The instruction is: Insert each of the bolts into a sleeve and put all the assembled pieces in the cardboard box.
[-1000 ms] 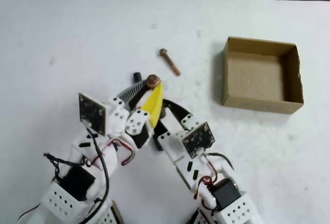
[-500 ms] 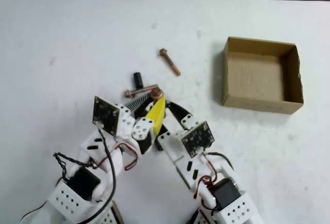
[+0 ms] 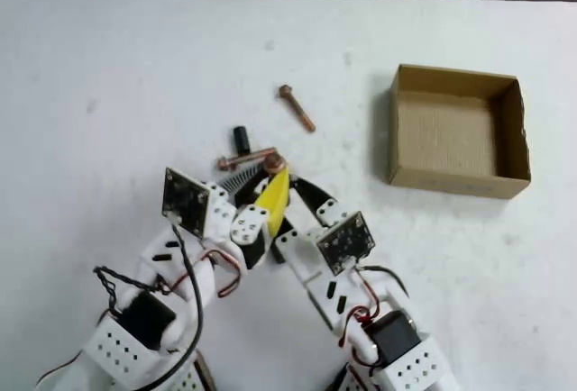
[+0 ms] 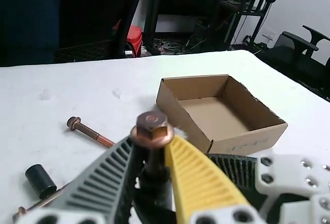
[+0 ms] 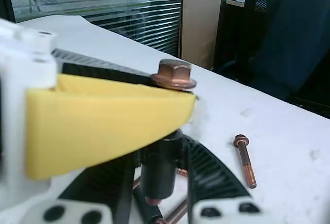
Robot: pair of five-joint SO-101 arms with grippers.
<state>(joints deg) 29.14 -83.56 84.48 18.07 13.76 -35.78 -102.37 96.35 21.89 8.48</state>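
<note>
- Standing upright between the two arms, the copper-toned, hex-headed bolt (image 4: pixel 152 130) is pinched at its shank by the left gripper (image 4: pixel 150 149), whose ribbed grey and yellow fingers are closed tight.
- The right gripper (image 5: pixel 162 157) clamps its black fingers on the smooth black sleeve (image 5: pixel 160 175); the bolt tip pokes out below.
- Likely risk: an uneven release could tilt the pair, dropping it short of the cardboard box (image 3: pixel 451 179).
- A loose bolt (image 3: pixel 296 107) and loose sleeve (image 3: pixel 242 137) lie on the matte white surface (image 3: pixel 135 67).

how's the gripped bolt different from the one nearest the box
The held bolt stands upright in the left pincer; the loose bolt lies flat on the table. The held bolt's shank sits in a black sleeve; the loose bolt is bare. Both are copper-coloured with hex heads.
</note>
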